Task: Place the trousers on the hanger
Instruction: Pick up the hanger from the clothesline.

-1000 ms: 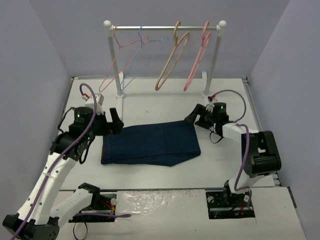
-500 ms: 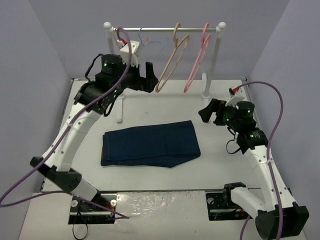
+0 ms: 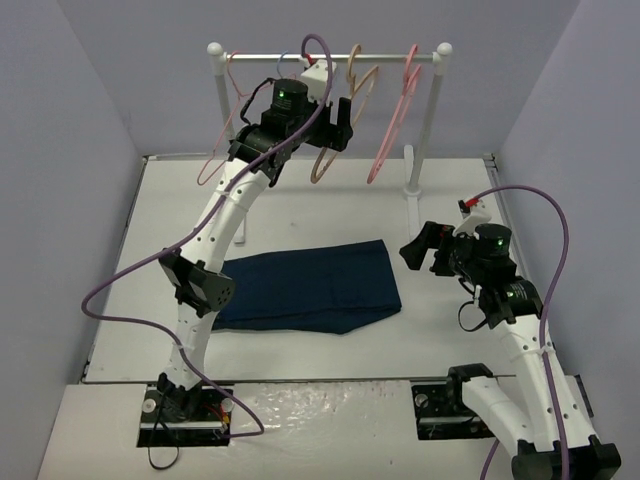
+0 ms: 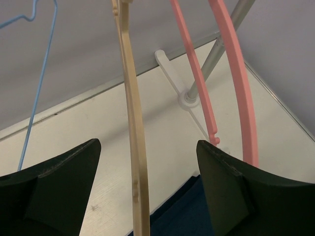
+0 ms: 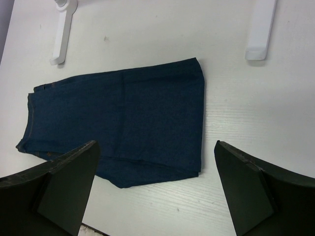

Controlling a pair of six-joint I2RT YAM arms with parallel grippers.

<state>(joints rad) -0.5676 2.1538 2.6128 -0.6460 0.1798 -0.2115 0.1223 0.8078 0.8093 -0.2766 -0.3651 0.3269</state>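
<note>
The left tool (image 4: 146,147), jaws apart, is bracketing the hanger (image 4: 132,123), whose tan arm is running 12 to 6 o'clock through the gap, while the trousers (image 3: 300,285) are lying folded on the desk (image 3: 300,200) at 6 o'clock.

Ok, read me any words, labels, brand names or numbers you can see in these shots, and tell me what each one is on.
None: no view shows any text that can be read.
The trousers: plain dark cloth; any tag at the waistband is too small to read.
The hanger, the pink hangers and the light-blue hanger: bare, no print or stamp visible.
</note>
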